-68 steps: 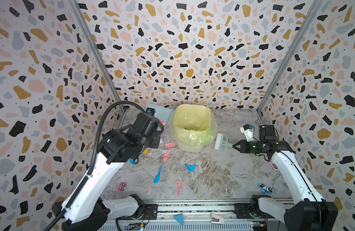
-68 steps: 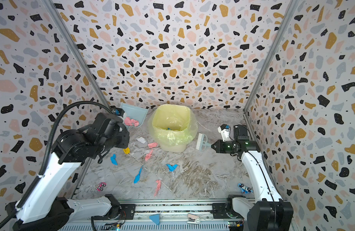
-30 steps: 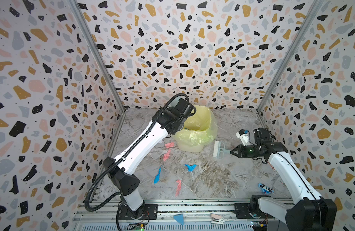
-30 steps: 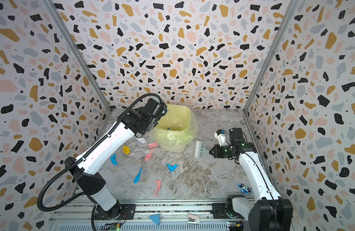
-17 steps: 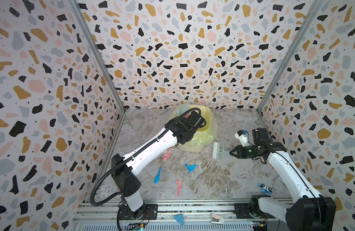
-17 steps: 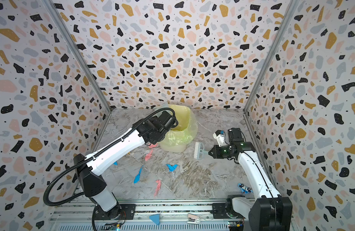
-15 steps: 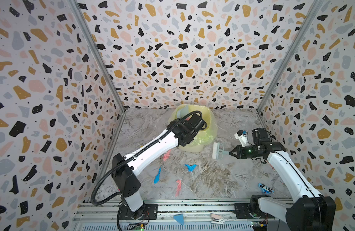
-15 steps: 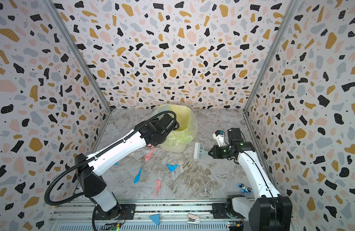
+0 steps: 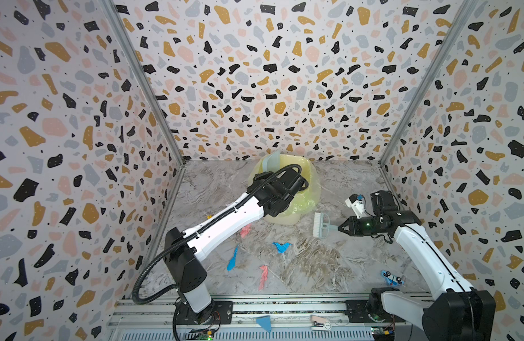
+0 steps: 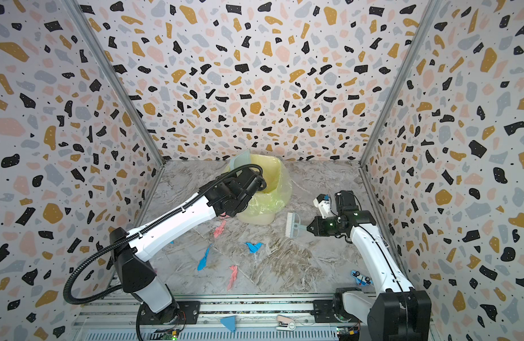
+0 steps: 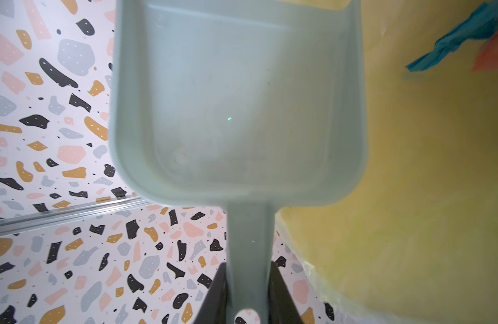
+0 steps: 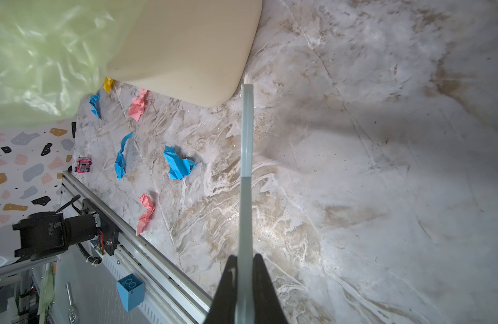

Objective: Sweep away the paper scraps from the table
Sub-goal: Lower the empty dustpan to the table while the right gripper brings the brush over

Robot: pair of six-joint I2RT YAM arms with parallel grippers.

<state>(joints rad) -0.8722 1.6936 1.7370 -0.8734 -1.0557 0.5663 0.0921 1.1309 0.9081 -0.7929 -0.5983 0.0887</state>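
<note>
- L gripper (image 11: 248, 294): fingers pinch the dustpan (image 11: 236, 98) handle, one per side. Pan is held up over the bin (image 9: 309, 177), scoop end twd the bin mouth.
- In both top views the pan edge (image 10: 241, 159) pokes up at the bin's 11 o'clock rim. The L wrist hides the rest.
- Bin w/ yellow bag liner sits at 12 o'clock on the table (image 9: 343, 265), near the back wall.
- R gripper (image 9: 342, 228): fingers pressed tight on the thin handle of the brush (image 9: 318, 226).
- Brush lies approx level at 4 o'clock from the bin, just beside its base, white bristles on the side away from the gripper. Can't tell if bristles touch the table.
- Paper scraps (image 9: 281, 246): on the table at 6–7 o'clock from the bin, well apart from the brush.
- Pink one (image 9: 245, 230) is near the bin base; blue crumple mid-table; long blue strip (image 9: 232, 258) at 9 o'clock from it; pink strip (image 9: 263, 276) is closest to the rail.
- R wrist view adds a yellow bit (image 12: 107, 84) and a small blue bit (image 12: 95, 105) by the bin base, under the bag overhang.
- L wrist view: a blue scrap (image 11: 452, 47) and an orange-pink one lie inside the bag.
- Blue toy (image 9: 392, 277) at the table's 4 o'clock corner, beside the R arm.
</note>
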